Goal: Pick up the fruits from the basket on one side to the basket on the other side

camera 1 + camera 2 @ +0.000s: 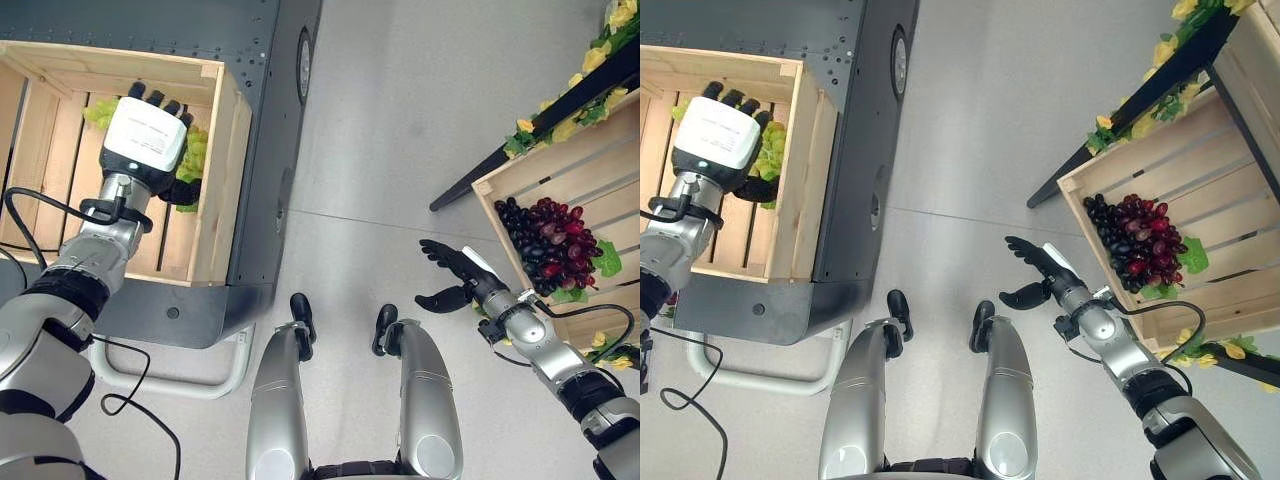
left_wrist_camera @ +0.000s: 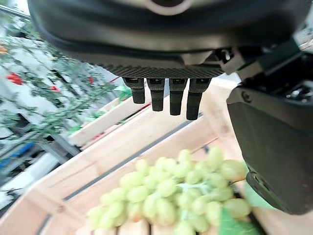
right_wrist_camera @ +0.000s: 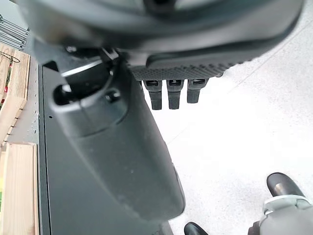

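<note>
Silver-grey arms end in dark hands; left hand (image 1: pixel 150 140) white-backed.

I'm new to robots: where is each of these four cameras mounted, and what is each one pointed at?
Left eye view: on the head, looking down; left hand over green grapes in the left crate, right hand open beside the right crate of dark grapes.
Right eye view: beside it, same scene slightly offset.
Left wrist view: on the left wrist, looking past its straight fingers at the green grapes.
Right wrist view: on the right wrist, looking past its thumb at the floor.
Shared: both eyes show both crates; the left wrist shares the green grapes.
</note>
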You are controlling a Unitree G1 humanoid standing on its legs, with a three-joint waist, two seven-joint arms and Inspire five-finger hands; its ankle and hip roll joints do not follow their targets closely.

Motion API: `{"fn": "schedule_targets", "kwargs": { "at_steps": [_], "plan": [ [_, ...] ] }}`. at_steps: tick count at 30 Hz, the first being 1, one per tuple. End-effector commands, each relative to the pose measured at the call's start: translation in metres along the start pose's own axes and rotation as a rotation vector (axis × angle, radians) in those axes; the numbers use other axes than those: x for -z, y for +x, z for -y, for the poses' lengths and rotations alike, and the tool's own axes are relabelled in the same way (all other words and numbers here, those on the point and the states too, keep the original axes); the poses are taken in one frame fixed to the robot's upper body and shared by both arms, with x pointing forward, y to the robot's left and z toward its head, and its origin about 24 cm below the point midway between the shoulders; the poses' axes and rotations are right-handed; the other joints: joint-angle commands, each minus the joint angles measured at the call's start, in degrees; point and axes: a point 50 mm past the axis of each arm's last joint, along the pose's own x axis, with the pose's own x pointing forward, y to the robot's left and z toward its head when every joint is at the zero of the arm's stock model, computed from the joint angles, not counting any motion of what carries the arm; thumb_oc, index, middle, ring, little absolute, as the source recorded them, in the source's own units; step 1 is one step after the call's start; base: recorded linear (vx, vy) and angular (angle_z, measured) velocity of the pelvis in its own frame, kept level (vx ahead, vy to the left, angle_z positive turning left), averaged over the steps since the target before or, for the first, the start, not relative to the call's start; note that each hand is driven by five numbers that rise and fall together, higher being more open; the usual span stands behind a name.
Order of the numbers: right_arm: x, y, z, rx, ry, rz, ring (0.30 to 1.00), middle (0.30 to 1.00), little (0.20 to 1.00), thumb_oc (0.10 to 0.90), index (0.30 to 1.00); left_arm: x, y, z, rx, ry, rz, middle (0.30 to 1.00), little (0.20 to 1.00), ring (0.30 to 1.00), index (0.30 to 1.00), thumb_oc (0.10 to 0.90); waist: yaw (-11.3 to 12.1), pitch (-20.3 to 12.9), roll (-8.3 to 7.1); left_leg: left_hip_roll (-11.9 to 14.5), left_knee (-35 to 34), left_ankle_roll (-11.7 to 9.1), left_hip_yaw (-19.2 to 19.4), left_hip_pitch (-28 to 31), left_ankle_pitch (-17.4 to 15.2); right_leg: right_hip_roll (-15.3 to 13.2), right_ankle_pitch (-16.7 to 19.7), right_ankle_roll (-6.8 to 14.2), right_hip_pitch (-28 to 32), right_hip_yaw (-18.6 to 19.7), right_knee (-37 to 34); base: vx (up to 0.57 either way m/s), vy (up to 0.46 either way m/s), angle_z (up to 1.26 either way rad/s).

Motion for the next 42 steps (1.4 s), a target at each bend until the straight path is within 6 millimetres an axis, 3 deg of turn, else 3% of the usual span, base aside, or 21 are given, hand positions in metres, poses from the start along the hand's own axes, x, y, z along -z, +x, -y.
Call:
{"fn": "schedule_targets", "kwargs": {
  "at_steps": [1,15,31,35,42],
  "plan": [
    [-0.028,-0.001,0.019,0.063,0.016,0.17,0.9,0.9,0.9,0.8,0.9,0.076,0.009,-0.042,-0.196,0.129,-0.279,0.9,0.9,0.9,0.9,0.8,0.84,-0.68,0.45,-0.77,1.5,-0.55,4.19,6.63,-11.19,1.37,0.19,0.39,3.94,0.11,-3.46,0.01,0.024,0.12],
    [-0.026,-0.001,0.015,0.062,0.024,0.158,0.9,0.9,0.9,0.8,0.9,0.08,0.021,-0.067,-0.247,0.208,-0.245,0.9,0.9,0.9,0.9,0.8,1.11,-0.68,-0.27,-0.59,1.33,0.49,4.13,5.0,-11.5,0.98,0.97,0.8,1.54,-0.39,-2.59,0.02,0.016,0.05],
    [-0.017,-0.007,0.02,0.105,0.059,0.144,0.9,0.9,0.9,0.8,0.9,0.062,0.042,-0.092,-0.24,0.443,-0.052,0.9,0.9,0.9,0.9,0.8,-0.09,-0.68,-1.53,0.26,1.62,1.04,4.26,0.0,-11.11,1.62,2.87,1.3,-3.54,-0.45,-3.01,0.01,0.015,0.01],
    [-0.021,-0.006,0.019,0.115,0.07,0.163,0.9,0.9,0.9,0.8,0.9,0.058,0.046,-0.091,-0.218,0.436,-0.006,0.9,0.9,0.9,0.9,0.8,-0.45,-0.68,-2.12,0.28,2.16,1.22,4.31,-1.68,-11.18,1.85,3.07,1.3,-5.02,-0.63,-2.62,0.0,0.0,0.0],
    [-0.025,-0.007,0.021,0.129,0.075,0.198,0.9,0.9,0.9,0.8,0.9,0.052,0.044,-0.068,-0.066,0.372,0.062,0.9,0.9,0.9,0.9,0.8,-1.0,-0.68,-2.58,0.44,3.87,1.35,4.04,-4.39,-11.71,1.63,2.86,1.36,-7.53,-0.71,-0.85,0.0,0.008,-0.01]
  ]
}}
